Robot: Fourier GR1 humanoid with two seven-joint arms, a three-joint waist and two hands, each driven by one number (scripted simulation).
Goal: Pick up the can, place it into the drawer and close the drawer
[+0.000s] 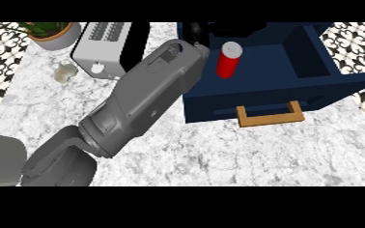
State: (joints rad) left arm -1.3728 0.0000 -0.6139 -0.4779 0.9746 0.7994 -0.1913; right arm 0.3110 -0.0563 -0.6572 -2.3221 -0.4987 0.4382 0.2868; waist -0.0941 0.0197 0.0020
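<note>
Even, bright light; shadows faint, perhaps overhead.

Left hand [200, 33]: I see only a dark bit past the forearm [146, 96], fingers hidden.
Drawer [314, 58]: its back is cut off beyond the can [229, 59].

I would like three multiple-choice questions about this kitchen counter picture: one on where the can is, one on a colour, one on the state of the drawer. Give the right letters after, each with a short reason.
1. Where is the can?
A. inside the drawer
B. beside the toaster
C. in the plant pot

2. What colour is the drawer's handle?
A. red
B. light wood brown
C. white

3. What state is the drawer in?
A. shut
B. taken off the counter
C. pulled open

Answers:
1 A: the red can stands within the blue walls of the drawer.
2 B: the handle is tan against the blue front.
3 C: the drawer's inside shows from above.
</note>
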